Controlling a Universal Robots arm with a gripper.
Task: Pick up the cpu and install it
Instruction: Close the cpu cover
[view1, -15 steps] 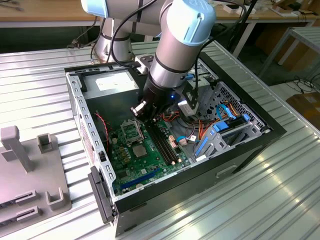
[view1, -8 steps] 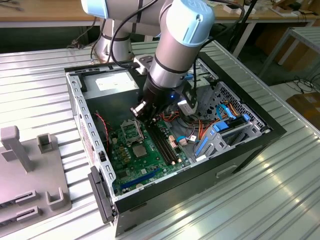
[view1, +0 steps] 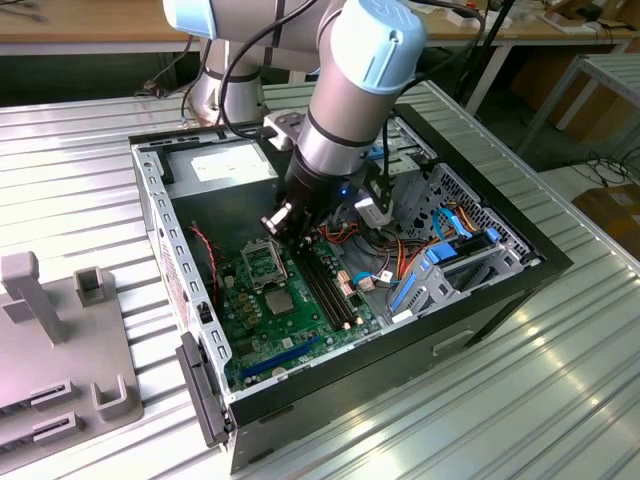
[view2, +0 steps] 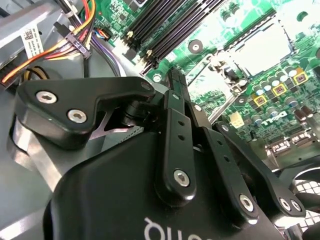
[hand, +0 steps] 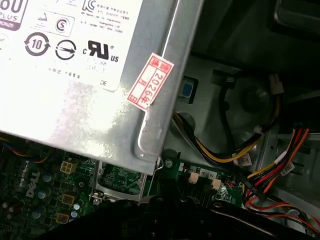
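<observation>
My gripper hangs inside an open computer case, low over the green motherboard. In the second wrist view its black fingers run together to a point, so it looks shut with nothing visible between them. The square metal-framed socket lies just below and beside the tips and shows as a bright square in the second wrist view. A small silver-grey square, the cpu as far as I can tell, lies flat in the socket just in front of its opened metal frame, apart from the gripper.
Long black memory slots run beside the socket. The grey power supply sits at the back of the case. Bundled coloured cables and a blue-tabbed drive cage crowd the exterior view's right. A grey fixture stands outside the case.
</observation>
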